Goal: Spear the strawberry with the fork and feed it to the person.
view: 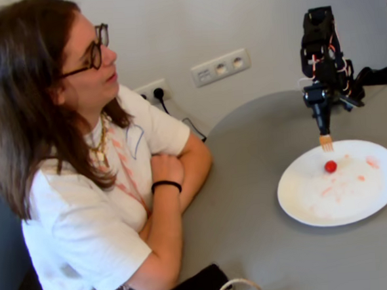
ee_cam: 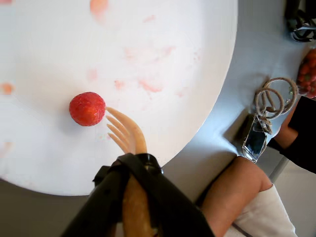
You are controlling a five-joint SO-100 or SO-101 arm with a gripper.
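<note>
The strawberry (view: 330, 166) is a small red ball on the white plate (view: 315, 206). It also shows in the wrist view (ee_cam: 87, 108) on the plate (ee_cam: 192, 54). The pale orange fork (view: 325, 142) points down over the plate's far rim, just up and left of the strawberry in the fixed view. In the wrist view the fork (ee_cam: 126, 134) has its tine tips right beside the strawberry; I cannot tell if they touch. The black gripper (view: 321, 107) (ee_cam: 136, 165) is shut on the fork's handle. The person (view: 82, 158) sits at the left with folded arms, looking toward the arm.
Faint pink juice smears (ee_cam: 150, 85) mark the plate. A black object (view: 195, 286) and a white cable (view: 238, 289) lie at the table's front edge. Wall sockets (view: 220, 67) are behind. The wrist view shows a coiled cable (ee_cam: 274, 96) and red fruit (ee_cam: 308, 74).
</note>
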